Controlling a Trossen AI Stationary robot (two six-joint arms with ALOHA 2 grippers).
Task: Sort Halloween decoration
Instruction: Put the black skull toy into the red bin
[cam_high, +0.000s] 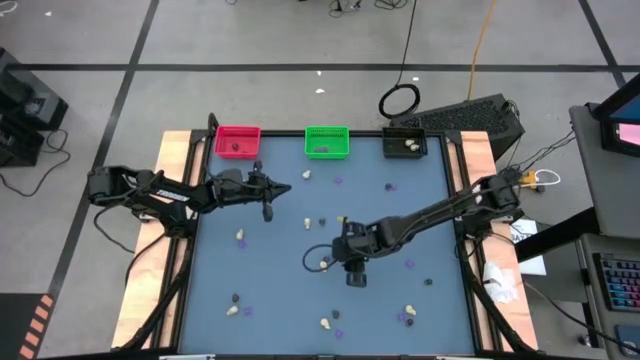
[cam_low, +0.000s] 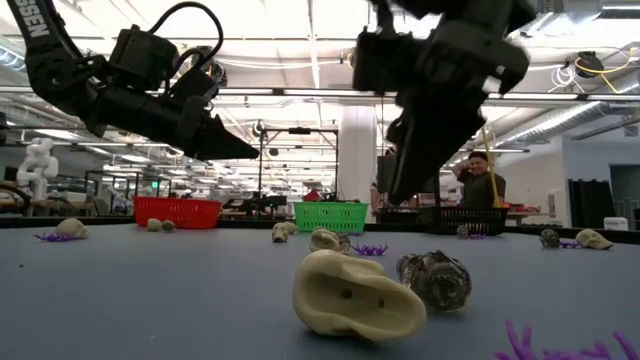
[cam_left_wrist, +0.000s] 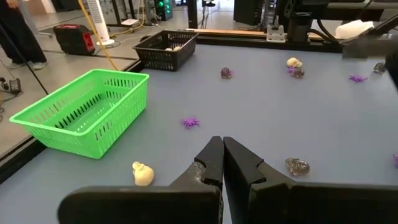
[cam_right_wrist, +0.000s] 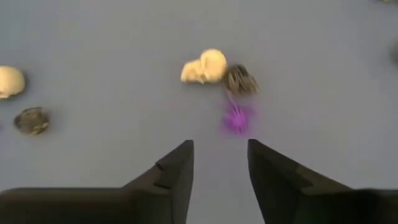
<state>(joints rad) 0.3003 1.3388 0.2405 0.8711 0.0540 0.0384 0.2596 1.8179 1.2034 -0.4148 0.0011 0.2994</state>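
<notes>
A: Report the position and jaw state of each arm.

B: In the high view, the left gripper (cam_high: 268, 212) sits in the upper left part of the blue table (cam_high: 380, 215), below the red bin (cam_high: 237, 141). Its jaws are pressed together, with nothing between them; the left wrist view confirms this. The right gripper (cam_high: 356, 279) is at the lower centre of the table. Its jaws are spread and empty, as the right wrist view (cam_right_wrist: 221, 163) shows.

A: Locate the decoration pieces.

B: They lie scattered over the table. In the right wrist view, a cream-white lump (cam_right_wrist: 204, 67) touches a dark grey lump (cam_right_wrist: 240, 79), and a flat purple bit (cam_right_wrist: 236, 118) lies just beside the grey one, ahead of the open fingers. A second cream lump (cam_right_wrist: 10, 81) and a second dark lump (cam_right_wrist: 32, 120) sit at the left edge of that frame.

A: And the bins?

B: Three stand along the top edge of the table in the high view: red at left, green bin (cam_high: 327, 142) in the centre, black bin (cam_high: 405, 143) at right. The red bin holds a dark piece, the black bin a cream piece. The content of the green bin is a dark piece.

A: Anything beyond the table?

B: In the low view, a person (cam_low: 484, 178) stands behind the black bin, at the right of the frame.
</notes>
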